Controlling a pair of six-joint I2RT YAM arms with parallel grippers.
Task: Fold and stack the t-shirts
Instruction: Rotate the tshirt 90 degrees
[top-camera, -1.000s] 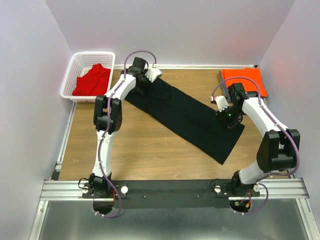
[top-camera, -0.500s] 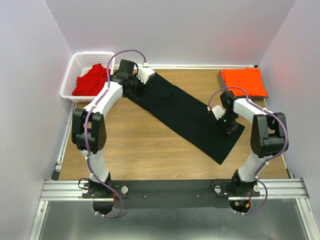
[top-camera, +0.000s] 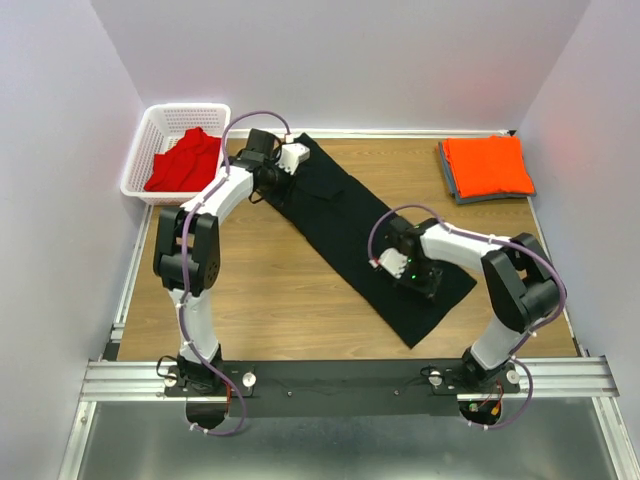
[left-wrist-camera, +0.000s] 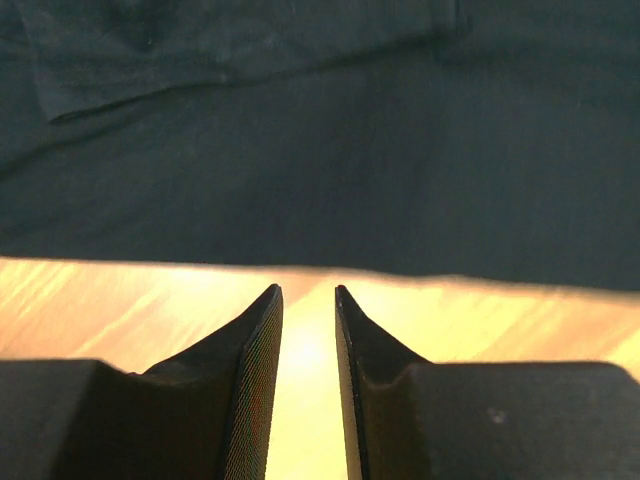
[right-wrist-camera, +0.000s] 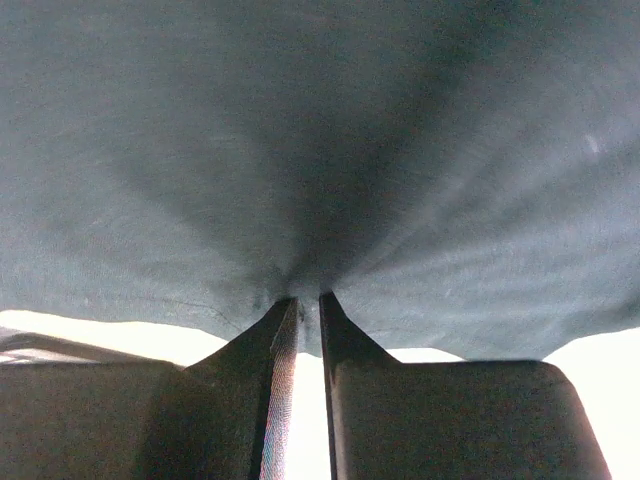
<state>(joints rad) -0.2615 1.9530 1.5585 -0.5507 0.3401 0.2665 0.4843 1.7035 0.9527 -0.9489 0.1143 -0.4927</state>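
The large black t-shirt (top-camera: 340, 215) lies folded into a long strip, running diagonally from far left to near right on the wooden table. My right gripper (top-camera: 410, 275) is shut on the cloth near its near end; the fabric (right-wrist-camera: 320, 130) bunches into the gripper (right-wrist-camera: 308, 297). My left gripper (top-camera: 270, 183) hovers at the strip's far-left edge. In the left wrist view the gripper (left-wrist-camera: 308, 290) is slightly open and empty over bare wood, with the black cloth (left-wrist-camera: 350, 150) just ahead. The folded orange t-shirt (top-camera: 487, 165) lies far right. The red t-shirt (top-camera: 185, 160) is crumpled in the basket.
The white mesh basket (top-camera: 185, 108) stands at the far left corner of the table. The orange shirt rests on a grey pad (top-camera: 452, 185). White walls close in the back and both sides. The metal rail (top-camera: 330, 378) with the arm bases runs along the near edge.
My right gripper has moved left and nearer, dragging the black shirt's near end with it. My left gripper has shifted slightly nearer along the strip's far edge.
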